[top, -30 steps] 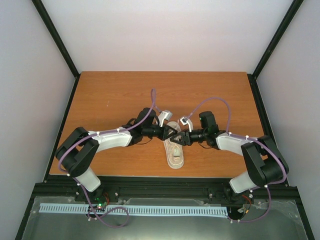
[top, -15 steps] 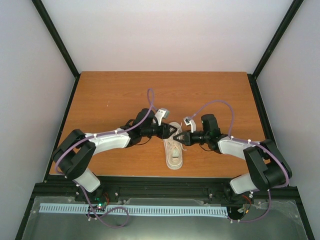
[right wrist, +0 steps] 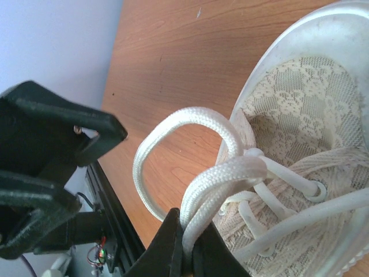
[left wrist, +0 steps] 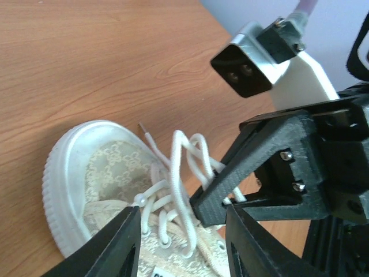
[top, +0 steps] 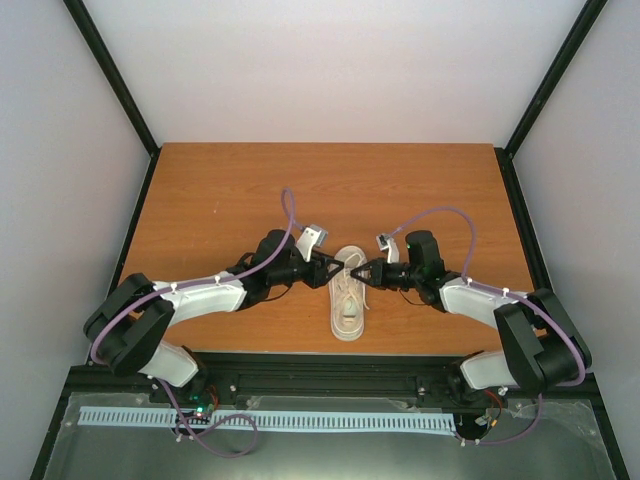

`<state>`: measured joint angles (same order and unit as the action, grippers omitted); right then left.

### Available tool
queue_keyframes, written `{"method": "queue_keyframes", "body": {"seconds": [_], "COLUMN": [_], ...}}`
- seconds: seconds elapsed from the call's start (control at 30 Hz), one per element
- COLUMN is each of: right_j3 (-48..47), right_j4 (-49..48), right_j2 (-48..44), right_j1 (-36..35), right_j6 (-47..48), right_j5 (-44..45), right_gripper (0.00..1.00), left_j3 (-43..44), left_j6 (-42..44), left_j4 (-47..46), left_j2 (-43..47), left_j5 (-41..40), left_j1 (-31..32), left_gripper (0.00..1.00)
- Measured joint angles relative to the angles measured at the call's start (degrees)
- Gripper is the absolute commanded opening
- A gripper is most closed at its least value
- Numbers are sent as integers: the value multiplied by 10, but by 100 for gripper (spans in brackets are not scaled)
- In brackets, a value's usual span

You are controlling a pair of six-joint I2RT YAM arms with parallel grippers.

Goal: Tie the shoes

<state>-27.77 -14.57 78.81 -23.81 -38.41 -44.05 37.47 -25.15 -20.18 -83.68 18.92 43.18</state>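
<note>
The cream shoe [top: 347, 300] lies mid-table with its toe toward the far side; its lace-patterned upper [left wrist: 98, 173] [right wrist: 305, 109] fills both wrist views. The white laces [left wrist: 185, 167] rise from the eyelets in loops. My right gripper [top: 362, 270] [right wrist: 188, 251] is shut on a doubled lace loop [right wrist: 173, 130], held up over the shoe's left side. My left gripper [top: 336, 268] [left wrist: 181, 242] stands open just left of the shoe. A slack lace hangs between its fingers [left wrist: 118, 242], touching neither. The right gripper's tip [left wrist: 225, 193] shows just ahead of it.
The wooden table [top: 220, 190] ends in a black frame rail [top: 320, 362] close behind the heel. White walls and black posts enclose the other sides. Purple cables [top: 290, 215] arch over both arms, which converge on the shoe.
My left gripper has opened, let go of the lace and drawn back left. My right gripper has shut on the lace loop. Both arms have swung lower and outward.
</note>
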Motion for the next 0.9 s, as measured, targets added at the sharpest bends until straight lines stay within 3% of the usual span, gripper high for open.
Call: {"method": "queue_keyframes", "body": {"seconds": [0.37, 0.9], "right_j3": [1, 16], "right_j4": [-3, -18], "right_j2": [-24, -31], "right_j1": [1, 5], "right_j6": [-80, -140], "right_j5": [25, 31], "right_gripper": [3, 3], "left_j3": [2, 11], "left_j6": [2, 1], "left_j4": [-42, -70], "left_j2": [-14, -87], "left_j5": [28, 38], "left_j1": [48, 49], "left_gripper": [33, 27]}}
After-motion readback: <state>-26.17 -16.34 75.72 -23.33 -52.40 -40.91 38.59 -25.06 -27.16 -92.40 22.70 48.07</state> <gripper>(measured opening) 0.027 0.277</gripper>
